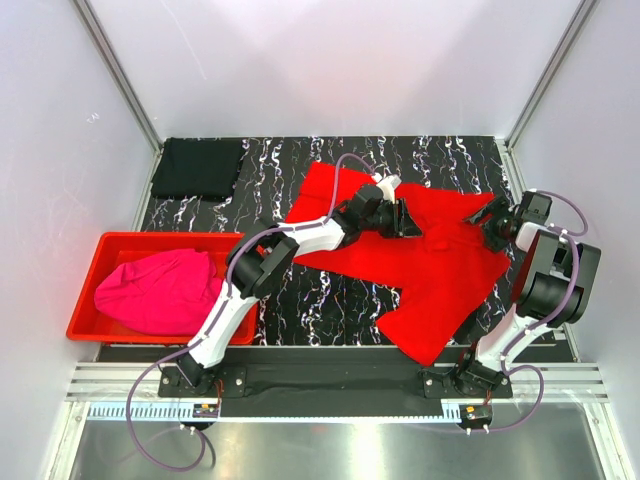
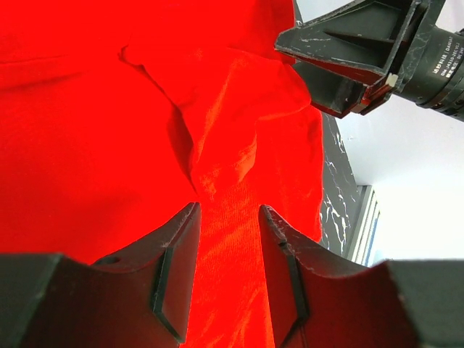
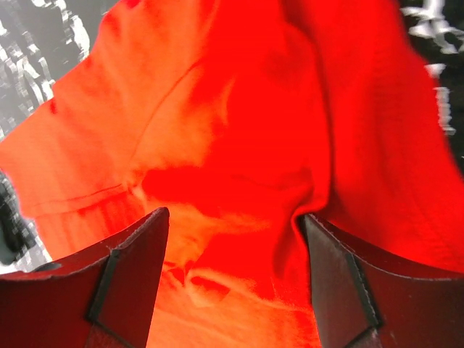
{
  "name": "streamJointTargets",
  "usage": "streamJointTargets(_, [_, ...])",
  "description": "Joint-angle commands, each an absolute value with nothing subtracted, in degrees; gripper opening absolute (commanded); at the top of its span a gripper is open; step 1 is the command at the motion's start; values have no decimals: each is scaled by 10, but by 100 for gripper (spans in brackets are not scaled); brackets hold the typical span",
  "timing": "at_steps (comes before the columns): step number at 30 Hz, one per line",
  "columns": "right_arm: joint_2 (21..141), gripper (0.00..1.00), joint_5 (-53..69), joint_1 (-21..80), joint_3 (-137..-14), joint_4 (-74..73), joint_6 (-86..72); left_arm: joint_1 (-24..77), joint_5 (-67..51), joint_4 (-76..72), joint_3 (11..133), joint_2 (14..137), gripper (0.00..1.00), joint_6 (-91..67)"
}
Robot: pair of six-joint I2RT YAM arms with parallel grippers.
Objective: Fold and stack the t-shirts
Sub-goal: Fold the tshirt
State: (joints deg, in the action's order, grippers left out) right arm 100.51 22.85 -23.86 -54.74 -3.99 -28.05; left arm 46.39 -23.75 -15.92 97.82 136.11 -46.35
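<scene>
The red t-shirt is soft matt cloth with a fine knit grain. The black t-shirt and the magenta t-shirt look like matt cloth too. The bin is smooth red plastic, and the counter is smooth with a black marble look.

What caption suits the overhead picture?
Left gripper and right gripper on the red t-shirt; folded black t-shirt behind, pink t-shirt in bin.

The top camera looks down over the whole bench; both wrist cameras look closely at the shared red t-shirt.
</scene>
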Motion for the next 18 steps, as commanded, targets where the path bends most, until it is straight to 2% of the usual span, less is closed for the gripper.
streamJointTargets(1, [1007,77,281,-241,-559,-4,-273,460,-232,-178,1001,1352,43,-453])
streamJointTargets(12, [976,74,325,-241,-553,-76,-301,456,-244,-170,998,1352,42,-461])
streamJointTargets(18, [963,69,380,-242,-552,-49,-368,456,-249,-172,990,1346,42,-459])
